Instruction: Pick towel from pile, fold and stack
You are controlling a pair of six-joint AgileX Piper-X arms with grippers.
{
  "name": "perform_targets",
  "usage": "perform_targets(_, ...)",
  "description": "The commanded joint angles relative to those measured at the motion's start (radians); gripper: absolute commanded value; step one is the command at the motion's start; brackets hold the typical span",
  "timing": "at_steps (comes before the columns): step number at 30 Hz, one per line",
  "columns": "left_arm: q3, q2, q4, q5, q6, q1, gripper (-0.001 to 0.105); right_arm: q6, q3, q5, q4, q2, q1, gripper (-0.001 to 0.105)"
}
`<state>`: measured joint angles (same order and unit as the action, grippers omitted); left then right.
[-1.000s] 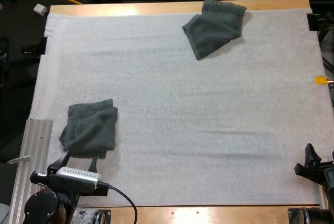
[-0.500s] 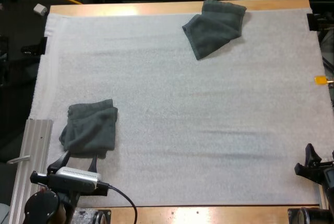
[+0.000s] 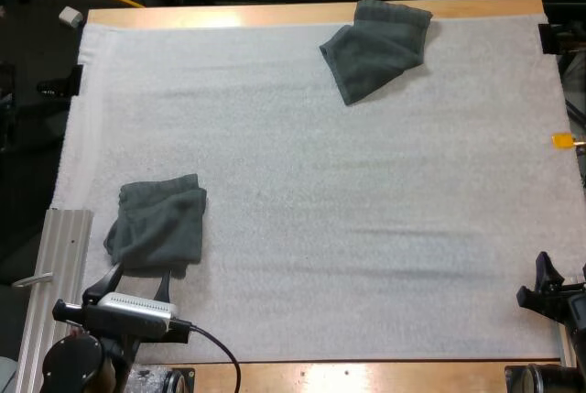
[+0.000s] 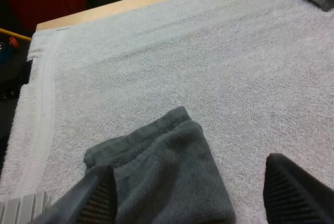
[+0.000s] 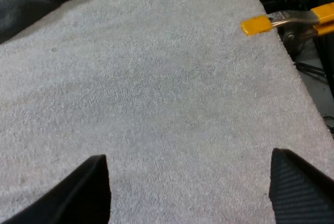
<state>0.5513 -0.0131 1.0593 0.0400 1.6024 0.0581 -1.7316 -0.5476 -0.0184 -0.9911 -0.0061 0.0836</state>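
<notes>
Grey-green, a folded towel [image 3: 157, 225] is seen at the wide-spread left gripper [image 4: 190, 182], a crumpled towel [image 3: 375, 49] at the mat's [image 3: 366, 228] far edge; the right gripper [image 5: 189, 172] is likewise spread. The fold could be snagged by a low sweep.

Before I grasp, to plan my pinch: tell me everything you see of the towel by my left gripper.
The near towel is dark grey-green terry, loosely folded in layers with a rolled hem along its far edge. It lies on the white mat, its near edge at the open left gripper; contact is unclear.
</notes>
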Motion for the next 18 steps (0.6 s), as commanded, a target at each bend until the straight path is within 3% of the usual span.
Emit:
perform_targets(1,0.003,-0.134,-0.014,-0.002,0.004,0.002,0.058,-0.006,-0.003,-0.003,0.006,-0.040,0.001,0.063)
perform_targets(18,0.003,-0.141,-0.016,0.000,0.004,0.002,0.058,-0.007,-0.002,-0.004,0.004,-0.040,0.002,0.063)
